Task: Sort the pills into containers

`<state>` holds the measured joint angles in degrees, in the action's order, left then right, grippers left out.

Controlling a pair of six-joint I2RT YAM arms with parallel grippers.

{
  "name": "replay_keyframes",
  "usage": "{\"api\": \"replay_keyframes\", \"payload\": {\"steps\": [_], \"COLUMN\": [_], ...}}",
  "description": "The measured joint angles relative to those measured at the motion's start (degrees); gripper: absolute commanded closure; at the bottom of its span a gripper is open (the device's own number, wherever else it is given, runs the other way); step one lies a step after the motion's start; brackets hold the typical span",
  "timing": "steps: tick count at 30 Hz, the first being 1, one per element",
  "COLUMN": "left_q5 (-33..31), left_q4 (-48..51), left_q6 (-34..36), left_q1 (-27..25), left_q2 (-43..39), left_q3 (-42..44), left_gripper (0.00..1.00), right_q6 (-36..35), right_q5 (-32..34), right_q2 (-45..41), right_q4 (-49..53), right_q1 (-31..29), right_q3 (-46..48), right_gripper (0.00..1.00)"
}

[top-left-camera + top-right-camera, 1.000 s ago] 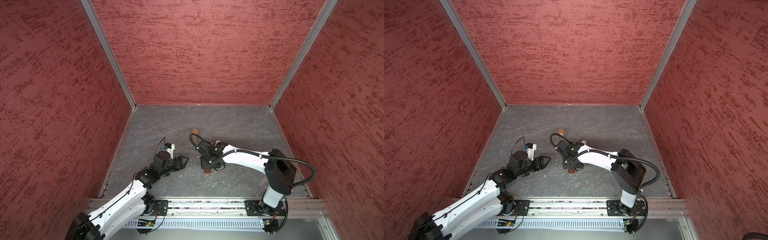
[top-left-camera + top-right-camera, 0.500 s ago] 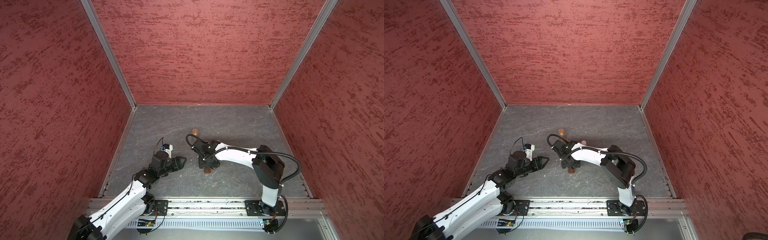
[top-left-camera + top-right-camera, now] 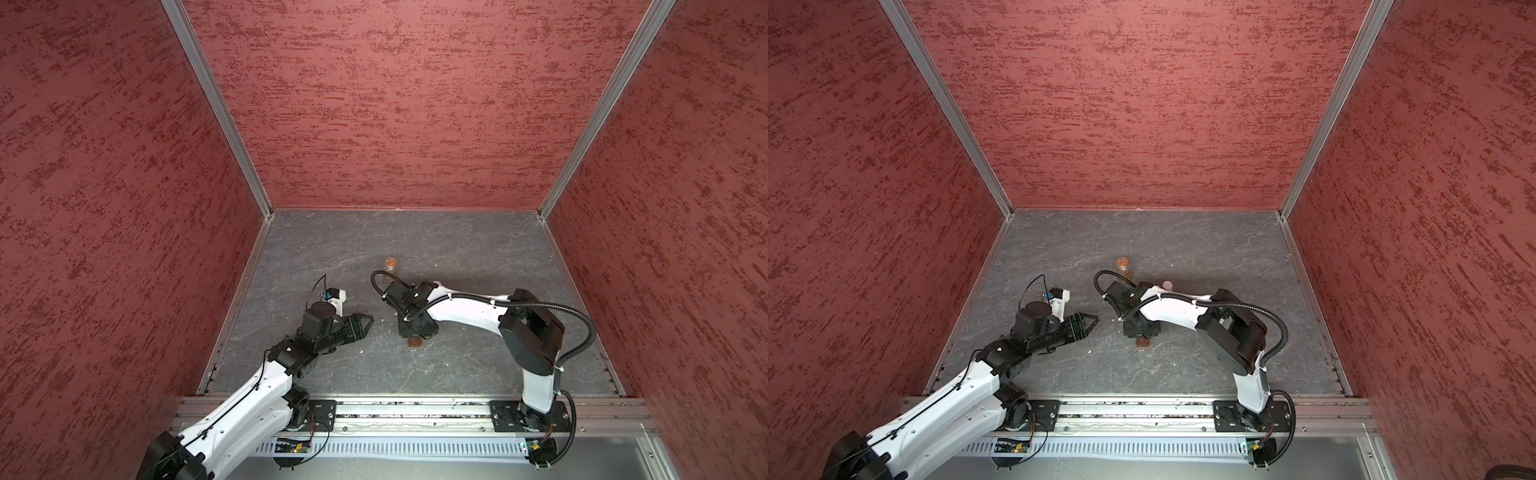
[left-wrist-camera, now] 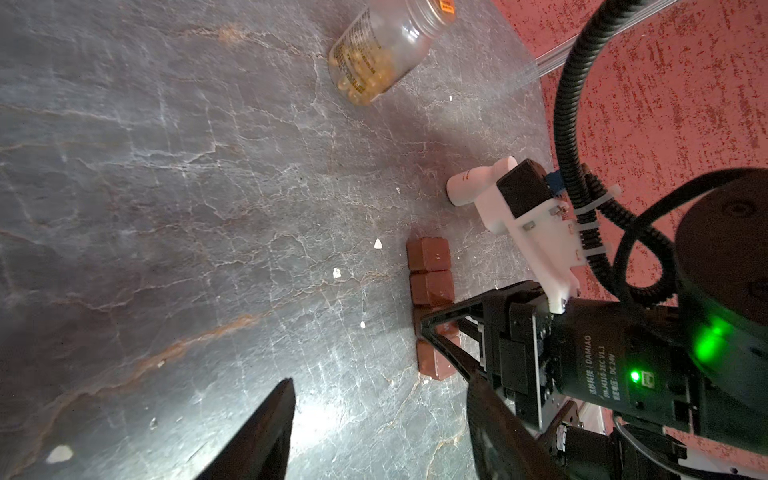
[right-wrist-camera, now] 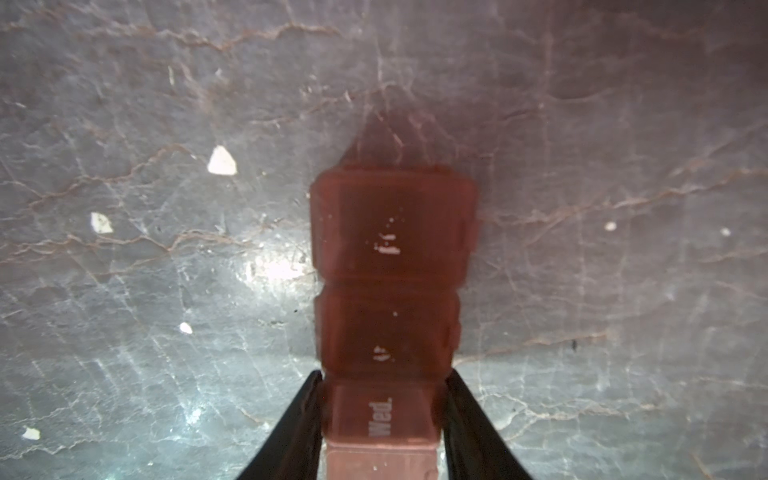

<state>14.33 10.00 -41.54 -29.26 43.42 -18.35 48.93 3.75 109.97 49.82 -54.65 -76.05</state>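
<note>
The containers are the cells of a long brown pill box lying flat on the grey floor; one lid reads "Wed.". My right gripper points down over its middle, both fingers pressed against the box's long sides at that cell. In both top views only the box's near end shows below the right gripper. Whitish chips lie scattered on the floor left of the box. My left gripper hovers open and empty to the left of the box.
A clear bottle holding yellow capsules stands behind the box. A small white cylinder stands just beyond the right wrist. Red walls close in the grey floor; a metal rail runs along the front.
The right gripper's fingers have closed in onto the sides of the pill box, and the right arm's elbow has swung. The left arm has hardly moved.
</note>
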Motion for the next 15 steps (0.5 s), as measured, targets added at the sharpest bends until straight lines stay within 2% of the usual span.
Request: {"api": "replay_keyframes", "payload": {"steps": [7,15], "left_q5": [6.12,9.11], "left_q4": [-10.73,-22.64], "left_q6": [-2.51,-6.29], "left_q1": [-0.44,-5.09], "left_q2": [7.74,18.91], "left_q3": [1.73,-0.98], "left_gripper": [0.34,0.34], "right_q6": [-2.25,-4.87], "right_q5": [-0.07,-2.01], "right_q2": [-6.8,-16.76], "right_q4": [0.11,-2.08], "right_q1": [0.0,0.0], "right_q3": [1.51,7.3], "right_gripper": [0.56,0.56]}}
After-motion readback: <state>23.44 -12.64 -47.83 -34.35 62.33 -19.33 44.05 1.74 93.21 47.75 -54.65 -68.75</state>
